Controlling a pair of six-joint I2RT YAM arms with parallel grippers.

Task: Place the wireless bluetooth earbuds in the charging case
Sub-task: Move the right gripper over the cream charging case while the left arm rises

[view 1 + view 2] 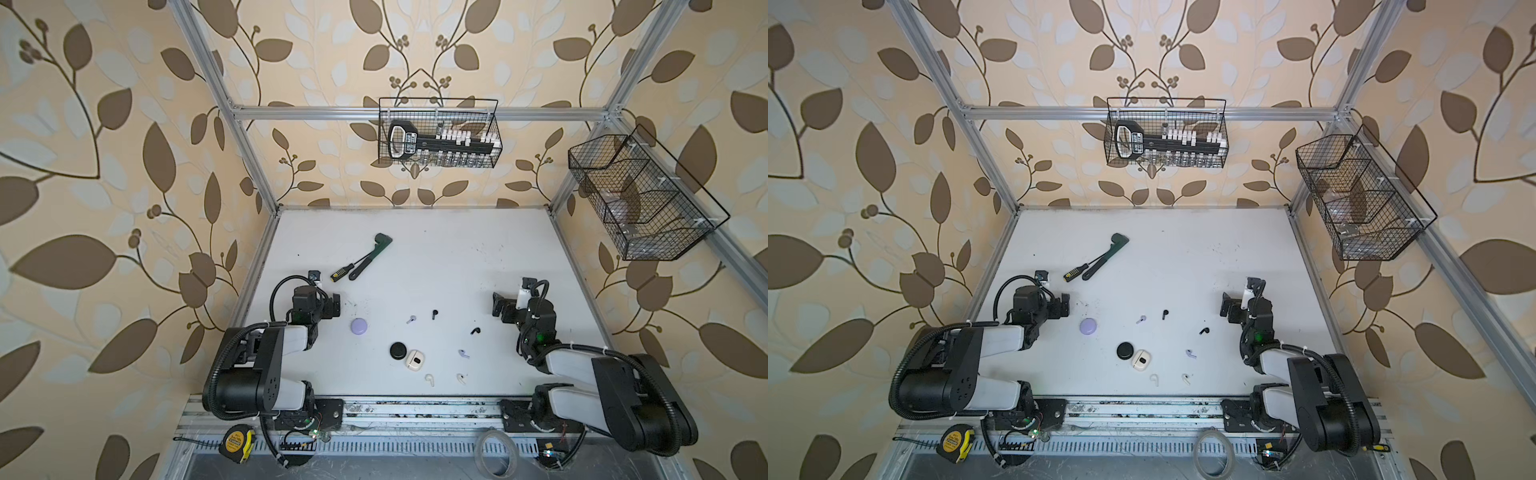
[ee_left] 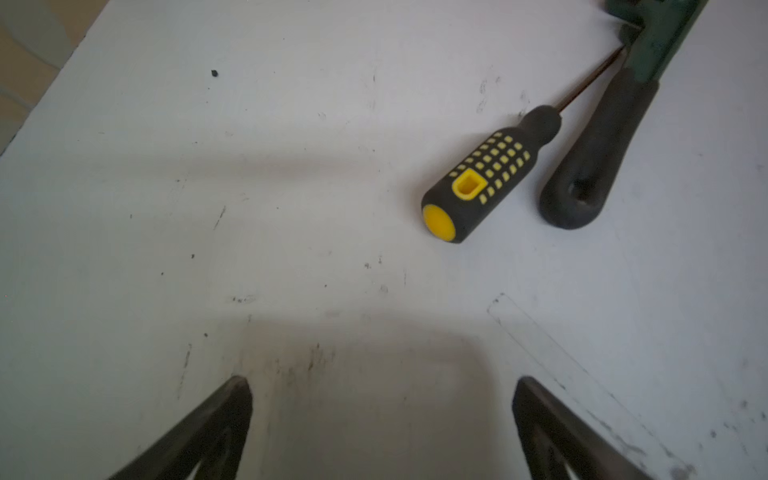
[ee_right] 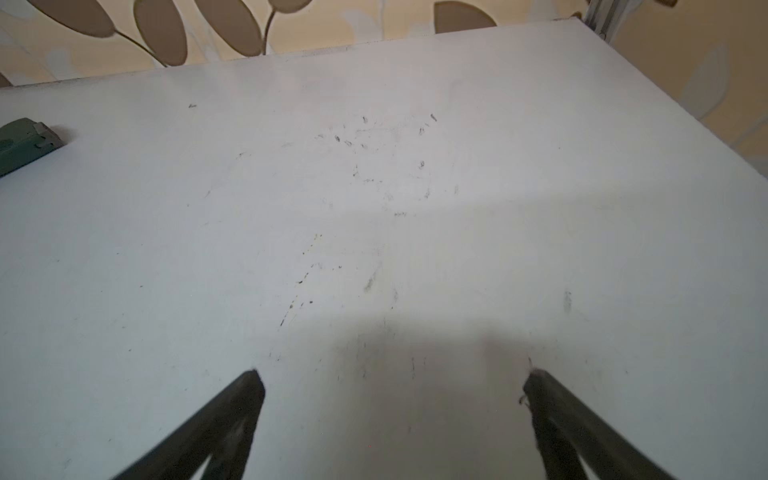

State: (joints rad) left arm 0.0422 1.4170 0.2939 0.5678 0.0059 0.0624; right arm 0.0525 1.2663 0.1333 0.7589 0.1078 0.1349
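Earbuds (image 1: pixel 434 313), tiny stemmed plastic, lie scattered on the matte white desk (image 1: pixel 457 257) toward its front edge (rounded cream charging case (image 1: pixel 414 360) among them); left gripper (image 2: pixel 384 384) and right gripper (image 3: pixel 395 376) gape wide, holding nothing.

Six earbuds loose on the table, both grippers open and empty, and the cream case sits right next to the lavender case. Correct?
Not quite. The cream case sits right next to the black case, not the lavender one. The lavender case lies apart on its own. Both top views show this. The rest stands.
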